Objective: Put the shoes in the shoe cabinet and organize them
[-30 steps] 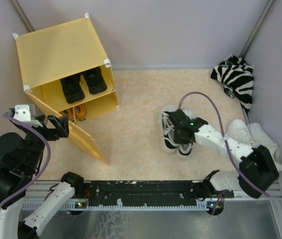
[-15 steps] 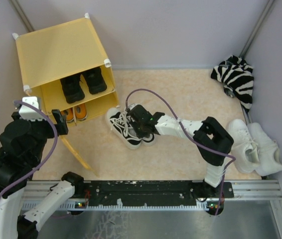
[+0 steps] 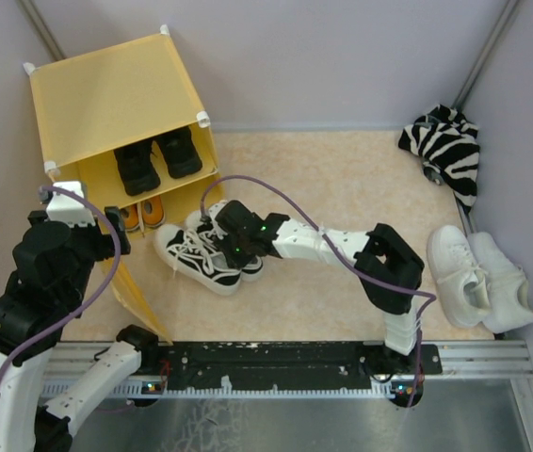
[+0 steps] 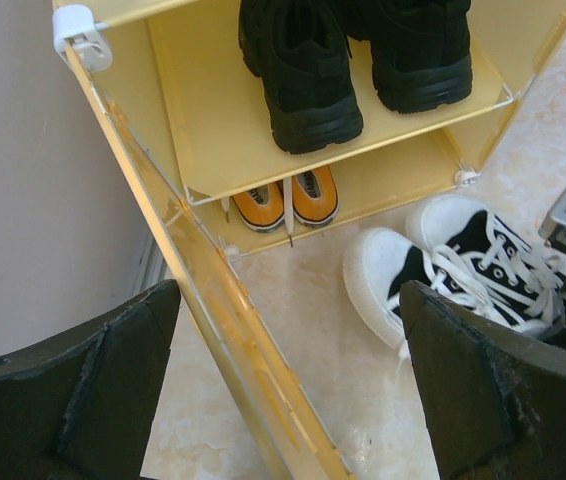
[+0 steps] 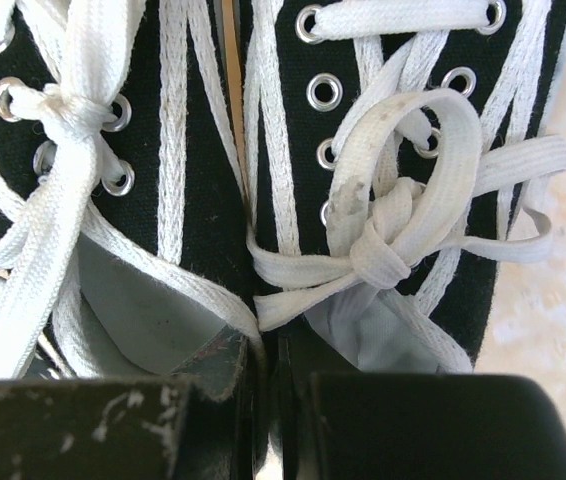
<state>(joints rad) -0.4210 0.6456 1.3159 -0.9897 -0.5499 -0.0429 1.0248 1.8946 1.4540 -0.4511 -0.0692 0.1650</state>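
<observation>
We see that the right gripper [image 3: 236, 240] has carried the black-and-white sneakers [image 3: 201, 256] leftward from the middle of the floor. They now lie just in front of the lower opening of the shoe cabinet [image 3: 106, 94]. The right arm, which reached to the middle of the floor before, now reaches further to the left, so the white sneakers [image 3: 478, 278] are uncovered. The door panel [image 3: 139, 301] has swung wider, and its free end has come nearer to the left arm's base.
</observation>
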